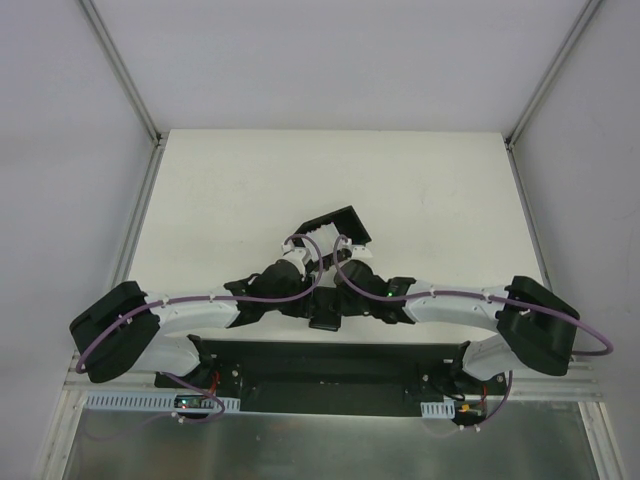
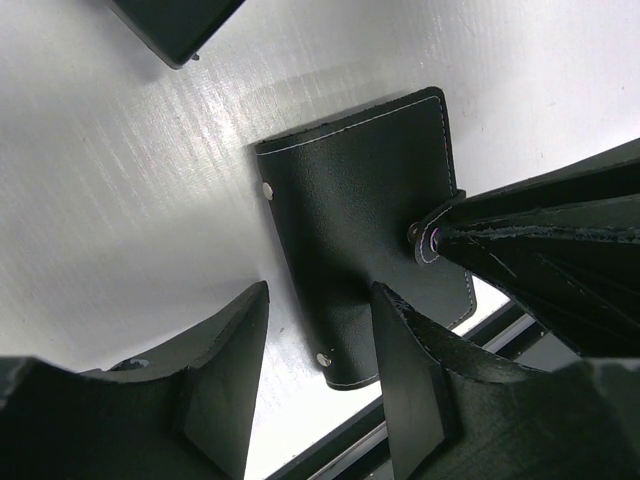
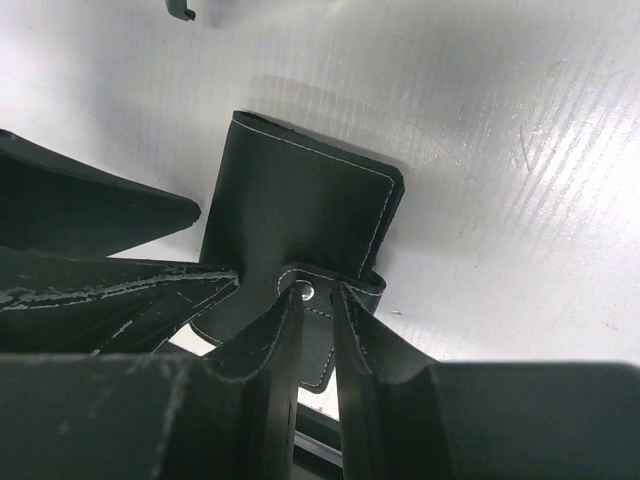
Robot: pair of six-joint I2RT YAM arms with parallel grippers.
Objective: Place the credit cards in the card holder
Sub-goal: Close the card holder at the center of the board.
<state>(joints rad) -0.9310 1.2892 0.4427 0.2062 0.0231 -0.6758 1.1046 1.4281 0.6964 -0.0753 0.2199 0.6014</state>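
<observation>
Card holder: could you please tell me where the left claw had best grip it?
Probably the riveted long edge of the card holder, approached from the side away from the clasp tab, where the right claw is still part open; it lies flat and closed.

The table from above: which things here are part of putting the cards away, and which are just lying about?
In the job: card holder, folded shut; right gripper, part open at its clasp tab; left gripper, open over it. The credit cards show in the black walled tray, farther back on the table.
Lying about: nothing.
</observation>
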